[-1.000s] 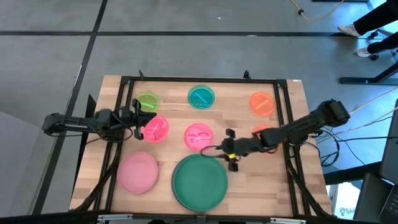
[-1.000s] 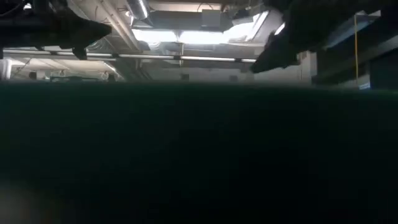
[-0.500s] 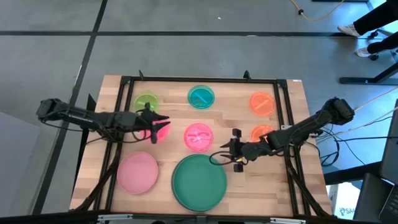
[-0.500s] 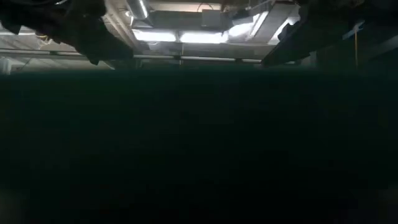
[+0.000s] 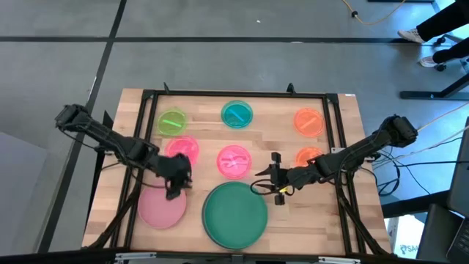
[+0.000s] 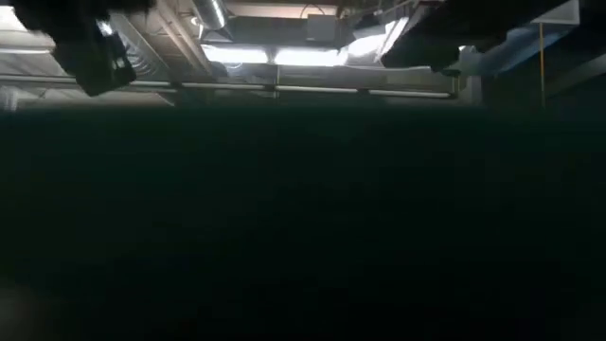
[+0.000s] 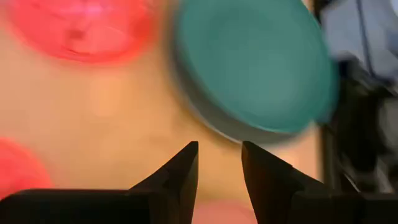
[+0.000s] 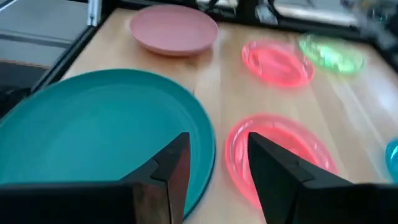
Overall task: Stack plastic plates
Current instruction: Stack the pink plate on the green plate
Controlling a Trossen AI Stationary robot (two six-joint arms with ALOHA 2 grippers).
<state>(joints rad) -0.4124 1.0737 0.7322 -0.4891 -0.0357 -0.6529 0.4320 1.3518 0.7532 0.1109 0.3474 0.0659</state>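
Observation:
The dark green plate (image 5: pixel 236 213) lies at the near middle on a grey plate, whose rim (image 7: pixel 208 121) shows under it. The pale pink plate (image 5: pixel 160 205) lies at the near left. Two hot pink plates (image 5: pixel 183 149) (image 5: pixel 234 161), a lime green one (image 5: pixel 173 121), a teal one (image 5: pixel 237 114) and two orange ones (image 5: pixel 308 121) (image 5: pixel 309 156) lie flat farther back. My left gripper (image 5: pixel 176 181) is open and empty over the pale pink plate's far right rim. My right gripper (image 5: pixel 272 178) is open and empty high above the green plate's far right rim (image 8: pixel 202 134).
A black frame (image 5: pixel 234 94) runs around the wooden table top. Bare wood (image 5: pixel 308 213) lies to the right of the green plate. In the low view the green plate (image 6: pixel 303 218) fills nearly the whole picture. A person's feet (image 5: pixel 432 37) show on the floor at the far right.
My left gripper has swung from beside the left hot pink plate toward the table's near edge and a little to the right, and now stands over the pale pink plate's far rim. The plates lie where they were.

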